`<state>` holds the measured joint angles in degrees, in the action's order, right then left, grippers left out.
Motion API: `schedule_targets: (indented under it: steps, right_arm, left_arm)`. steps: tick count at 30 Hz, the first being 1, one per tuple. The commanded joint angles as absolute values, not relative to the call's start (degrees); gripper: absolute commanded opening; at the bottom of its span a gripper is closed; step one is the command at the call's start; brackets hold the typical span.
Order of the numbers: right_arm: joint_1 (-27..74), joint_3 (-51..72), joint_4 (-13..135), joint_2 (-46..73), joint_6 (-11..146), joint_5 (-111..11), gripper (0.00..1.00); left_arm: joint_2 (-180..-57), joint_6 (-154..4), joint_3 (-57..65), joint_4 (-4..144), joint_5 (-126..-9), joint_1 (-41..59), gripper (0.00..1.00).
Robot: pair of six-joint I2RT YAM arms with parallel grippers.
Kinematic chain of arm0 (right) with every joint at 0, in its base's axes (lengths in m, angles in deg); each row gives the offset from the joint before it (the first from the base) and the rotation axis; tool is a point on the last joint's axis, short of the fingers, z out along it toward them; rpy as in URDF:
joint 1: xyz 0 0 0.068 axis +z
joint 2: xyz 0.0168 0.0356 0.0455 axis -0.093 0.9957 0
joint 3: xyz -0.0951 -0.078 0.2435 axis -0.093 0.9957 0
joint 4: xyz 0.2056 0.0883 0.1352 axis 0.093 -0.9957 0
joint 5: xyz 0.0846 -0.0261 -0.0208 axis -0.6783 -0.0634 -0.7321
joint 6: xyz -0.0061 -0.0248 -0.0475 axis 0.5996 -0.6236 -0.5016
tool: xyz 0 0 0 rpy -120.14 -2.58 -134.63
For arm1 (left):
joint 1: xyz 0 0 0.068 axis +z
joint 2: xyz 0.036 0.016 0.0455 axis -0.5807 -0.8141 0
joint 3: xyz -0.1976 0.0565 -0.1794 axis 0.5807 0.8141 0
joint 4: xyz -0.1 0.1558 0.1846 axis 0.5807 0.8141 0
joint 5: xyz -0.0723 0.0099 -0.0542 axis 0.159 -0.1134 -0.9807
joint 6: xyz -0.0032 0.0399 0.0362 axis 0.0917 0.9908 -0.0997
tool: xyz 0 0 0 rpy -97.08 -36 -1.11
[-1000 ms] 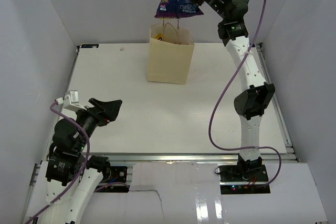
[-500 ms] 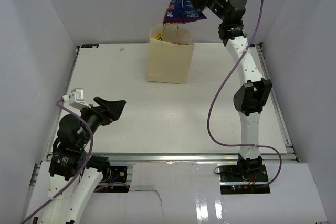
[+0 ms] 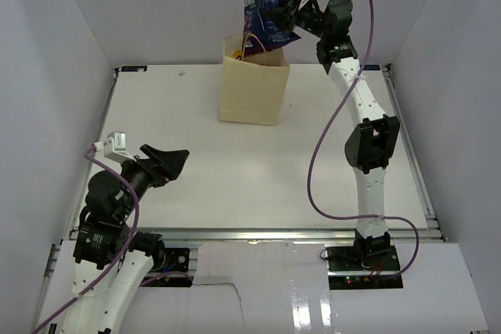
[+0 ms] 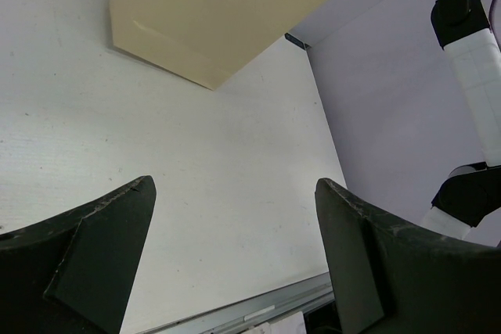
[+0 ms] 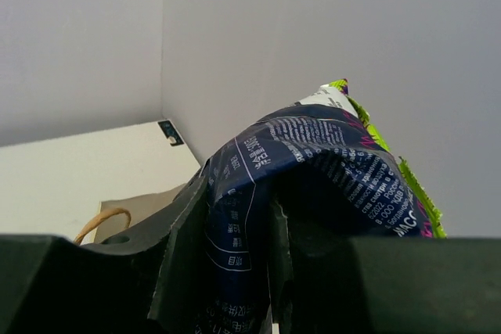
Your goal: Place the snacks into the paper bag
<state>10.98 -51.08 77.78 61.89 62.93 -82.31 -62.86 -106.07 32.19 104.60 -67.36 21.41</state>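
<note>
White surface (image 3: 196, 154), tan paper bag (image 3: 252, 87) upright at the far middle. Right fingers (image 3: 283, 5) clamp the glossy blue-purple snack bag (image 3: 264, 17), crumpled, lime-edged, just above its open mouth. Left fingers (image 3: 164, 160) spread, empty, near left.

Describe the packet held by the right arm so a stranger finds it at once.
Far back on the table stands a tan paper bag. Just above its mouth hangs a blue-purple packet, pinched by the right gripper. It is the only snack in the air.
</note>
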Motion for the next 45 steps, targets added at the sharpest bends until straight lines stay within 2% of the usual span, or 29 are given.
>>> schedule_targets:
  steps: [1,15,27,42,45]
  right_arm:
    - [11.8,-51.71,85.6,56.21,54.2,-84.95,0.08]
    - [12.41,-45.46,80.06,52.17,42.24,-92.24,0.08]
    - [13.21,-41.69,75.31,50.41,38.02,-97.33,0.08]
    - [17.07,-30.88,60.57,44.35,26.95,-100.42,0.08]
    - [18.74,-28.33,57.38,43.21,24.66,-98.93,0.13]
  left_arm:
    - [-62.4,-106.31,32.78,103.9,-68.27,21.61,0.93]
    - [-61.7,-106.58,33.49,103.46,-68.89,21.61,0.93]
    - [-61.0,-106.92,34.36,103.11,-69.5,21.61,0.93]
    - [-61.0,-107.01,35.6,101.44,-70.47,21.61,0.93]
    - [-60.65,-107.1,35.77,101.35,-70.47,21.61,0.93]
